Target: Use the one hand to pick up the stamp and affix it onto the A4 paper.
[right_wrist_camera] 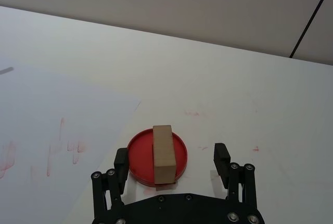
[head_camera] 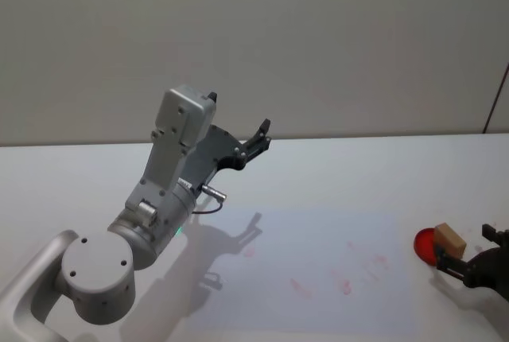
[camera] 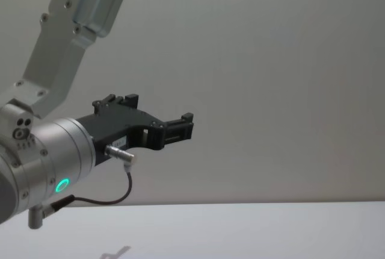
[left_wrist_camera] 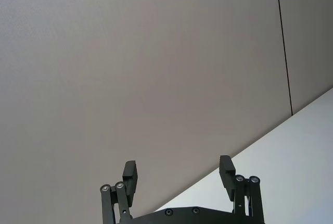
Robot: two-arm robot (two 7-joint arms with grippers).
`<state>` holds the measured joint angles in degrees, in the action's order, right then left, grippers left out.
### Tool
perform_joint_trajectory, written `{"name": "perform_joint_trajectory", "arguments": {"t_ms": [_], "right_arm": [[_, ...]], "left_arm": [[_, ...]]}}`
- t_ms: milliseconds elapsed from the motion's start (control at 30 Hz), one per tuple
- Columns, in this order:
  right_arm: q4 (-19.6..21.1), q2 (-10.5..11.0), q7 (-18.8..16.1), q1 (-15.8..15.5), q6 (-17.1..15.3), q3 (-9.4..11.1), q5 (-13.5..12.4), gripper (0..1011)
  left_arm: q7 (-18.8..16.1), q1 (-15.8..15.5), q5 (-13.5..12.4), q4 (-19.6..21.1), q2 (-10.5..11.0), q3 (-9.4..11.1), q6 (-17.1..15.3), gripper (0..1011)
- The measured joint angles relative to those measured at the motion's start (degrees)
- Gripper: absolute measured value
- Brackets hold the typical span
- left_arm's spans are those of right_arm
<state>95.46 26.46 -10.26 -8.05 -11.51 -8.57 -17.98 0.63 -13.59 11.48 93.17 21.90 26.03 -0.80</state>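
Observation:
The stamp (right_wrist_camera: pixel 163 151), a light-brown wooden block, rests on a round red pad (right_wrist_camera: pixel 139 157) on the white table, just right of the A4 paper (right_wrist_camera: pixel 52 130). In the head view the stamp (head_camera: pixel 449 239) is at the far right edge. My right gripper (right_wrist_camera: pixel 170 157) is open, with a black finger on each side of the red pad and a wide gap to the block. In the head view, the right gripper (head_camera: pixel 467 249) comes in from the right edge. The left gripper (head_camera: pixel 258 139) is open and raised, pointing at the wall.
The A4 paper (head_camera: pixel 318 270) lies flat in the middle of the table and carries several faint red stamp marks (head_camera: pixel 343 282). A few red smudges (right_wrist_camera: pixel 193 113) mark the table beyond the pad. The left arm's silver wrist (camera: pixel 54 162) is held high above the table's left side.

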Motion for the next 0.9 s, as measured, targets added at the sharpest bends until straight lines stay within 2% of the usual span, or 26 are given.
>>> {"name": "perform_joint_trajectory", "arguments": {"t_ms": [633, 833, 900], "right_arm": [[-2.56, -1.74, 0.21, 1.65, 1.75, -0.79, 1.36, 1001], [-3.36, -2.25, 0.19, 2.23, 2.12, -0.98, 1.80, 902], [-3.63, -2.43, 0.18, 2.46, 2.22, -1.05, 1.94, 831]], "left_arm": [[0.00, 0.00, 0.00, 0.00, 0.00, 0.00, 0.00, 1001], [0.00, 0.00, 0.00, 0.00, 0.00, 0.00, 0.00, 1001], [0.00, 0.00, 0.00, 0.00, 0.00, 0.00, 0.00, 1001]]}}
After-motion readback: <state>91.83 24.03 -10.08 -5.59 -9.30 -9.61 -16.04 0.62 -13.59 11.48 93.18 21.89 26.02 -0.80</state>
